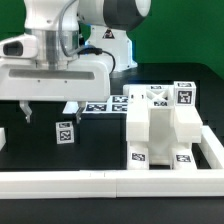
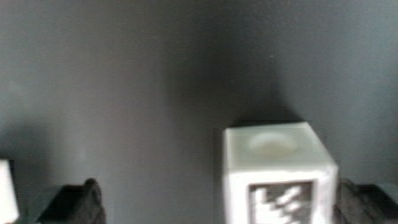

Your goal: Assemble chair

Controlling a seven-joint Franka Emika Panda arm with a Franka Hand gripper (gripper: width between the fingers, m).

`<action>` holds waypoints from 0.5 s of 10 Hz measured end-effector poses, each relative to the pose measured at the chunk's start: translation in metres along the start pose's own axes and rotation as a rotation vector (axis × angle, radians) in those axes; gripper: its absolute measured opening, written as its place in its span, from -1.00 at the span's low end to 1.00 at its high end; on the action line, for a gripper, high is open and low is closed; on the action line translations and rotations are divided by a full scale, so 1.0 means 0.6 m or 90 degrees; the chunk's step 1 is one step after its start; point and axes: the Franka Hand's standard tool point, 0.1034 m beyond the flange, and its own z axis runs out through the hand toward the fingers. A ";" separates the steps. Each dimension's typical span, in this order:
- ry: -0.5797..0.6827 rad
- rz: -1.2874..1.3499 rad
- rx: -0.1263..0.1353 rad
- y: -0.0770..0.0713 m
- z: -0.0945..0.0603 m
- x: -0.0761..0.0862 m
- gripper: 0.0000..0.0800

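Nearest the exterior camera runs the long white border rail [image 1: 110, 182], turning up along the exterior view's right edge of the black table [image 1: 30, 150]. Behind it, pushed into that corner, sits the partly built chair [image 1: 165, 125], a blocky cluster of white panels with square tags facing several ways. One loose chair block [image 1: 64, 131], a small upright piece with a tag on its front, stands alone on the table, well apart from the cluster, toward the exterior view's left. The gripper [image 1: 42, 113] hangs above and just beside that block with its two fingers spread wide and nothing between them. In the wrist view the block [image 2: 279, 175] sits off to one side, near one dark fingertip [image 2: 375, 200], rather than midway between the two. That offset is the risk, as I judge it: a straight descent could land a finger on the block's top or nudge its side, tipping it over or skidding it across the smooth table. Behind the arm lies the marker board [image 1: 100, 105].
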 end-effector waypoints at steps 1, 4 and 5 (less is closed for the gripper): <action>-0.005 0.021 0.002 -0.012 0.010 0.003 0.62; -0.008 0.033 0.001 -0.024 0.025 0.010 0.62; -0.008 0.037 0.001 -0.025 0.025 0.010 0.62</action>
